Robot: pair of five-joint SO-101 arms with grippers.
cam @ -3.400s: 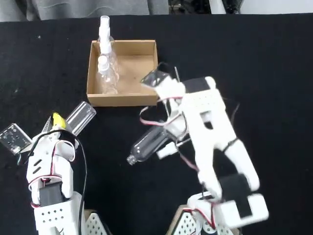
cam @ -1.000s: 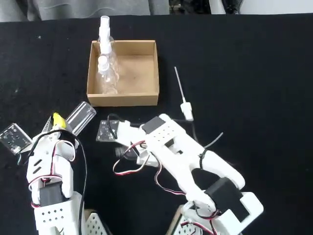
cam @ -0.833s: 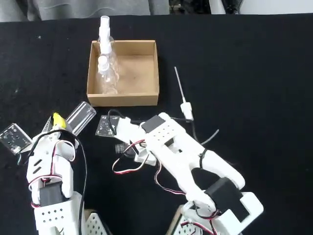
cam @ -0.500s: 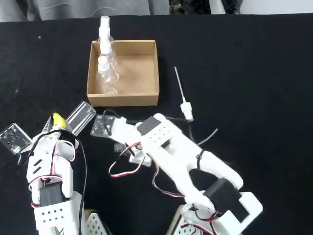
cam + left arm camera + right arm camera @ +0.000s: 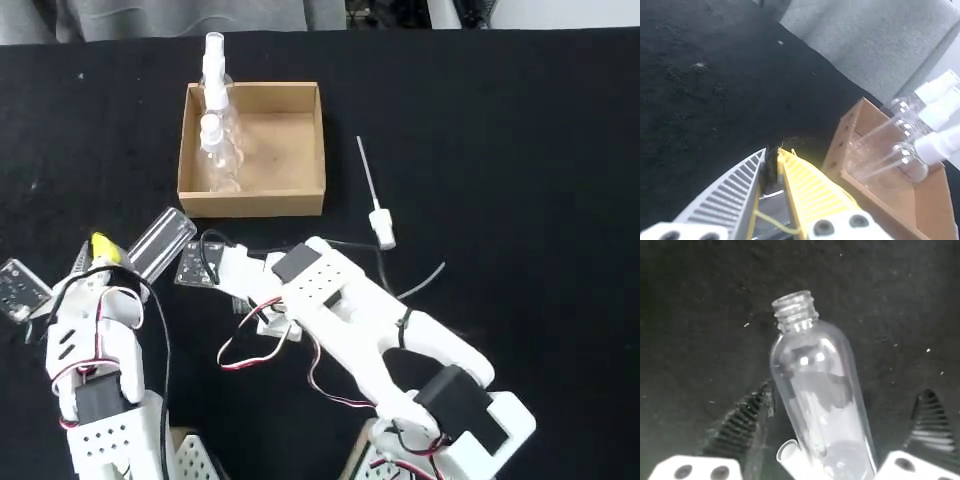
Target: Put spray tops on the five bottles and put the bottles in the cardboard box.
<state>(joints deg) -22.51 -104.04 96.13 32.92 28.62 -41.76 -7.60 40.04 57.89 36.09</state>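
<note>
An uncapped clear bottle [image 5: 820, 395] lies on the black table between the spread fingers of my right gripper [image 5: 847, 390], which is open and not gripping it. In the high view the right arm [image 5: 330, 300] covers this bottle. A spray top [image 5: 381, 226] with a long dip tube lies right of the cardboard box [image 5: 250, 205]. Three capped bottles [image 5: 218, 145] lean in the box's left side. My left gripper [image 5: 100, 245], yellow-tipped, is shut [image 5: 774, 152] beside another clear bottle [image 5: 162, 240] lying on the table.
The box's right half [image 5: 290, 145] is bare cardboard. A grey cloth edge [image 5: 190, 15] runs along the table's far side. The table surface [image 5: 520, 180] to the right is open black cloth. Loose red and white wires [image 5: 245, 345] hang under the right arm.
The right arm swung from beside the box down and left over the lying bottle, leaving the spray top on the table. The left arm shifted slightly left.
</note>
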